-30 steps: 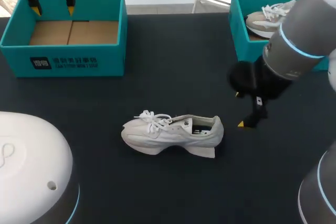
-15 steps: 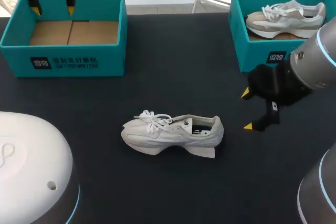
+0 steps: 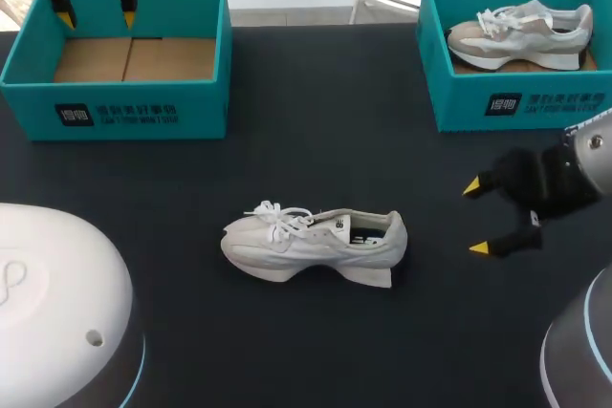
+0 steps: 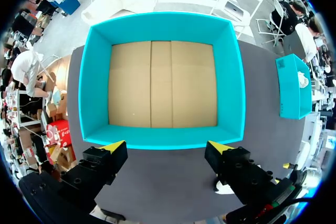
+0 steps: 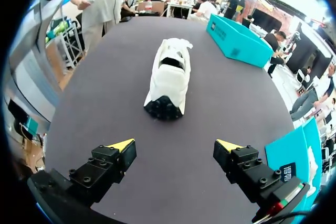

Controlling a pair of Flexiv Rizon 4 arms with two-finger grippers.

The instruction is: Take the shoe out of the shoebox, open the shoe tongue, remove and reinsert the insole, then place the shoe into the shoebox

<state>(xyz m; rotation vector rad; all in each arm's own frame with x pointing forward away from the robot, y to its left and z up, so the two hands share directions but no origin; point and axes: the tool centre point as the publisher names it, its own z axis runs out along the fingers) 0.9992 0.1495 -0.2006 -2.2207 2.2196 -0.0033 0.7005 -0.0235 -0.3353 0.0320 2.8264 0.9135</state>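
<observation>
A white shoe [image 3: 314, 242] lies on its sole in the middle of the dark table, laces toward the left, heel toward the right. In the right wrist view the same white shoe [image 5: 169, 78] lies ahead of the fingers, heel nearest. My right gripper [image 3: 488, 217] [image 5: 176, 146] hovers open and empty to the right of the shoe's heel. An empty teal shoebox [image 3: 122, 62] [image 4: 163, 81] with a cardboard floor stands at the back left. My left gripper [image 3: 93, 7] [image 4: 165, 147] hangs open above that box with nothing between its fingers.
A second teal shoebox [image 3: 516, 93] at the back right holds a grey and white shoe [image 3: 521, 33]. In the right wrist view the left teal box [image 5: 237, 41] lies beyond the white shoe, and the second box's corner [image 5: 294, 161] is beside my right finger.
My right arm has drawn back to the right and slightly toward the front, away from the shoe's heel, uncovering the back right box. The left arm and the shoe have stayed put.
</observation>
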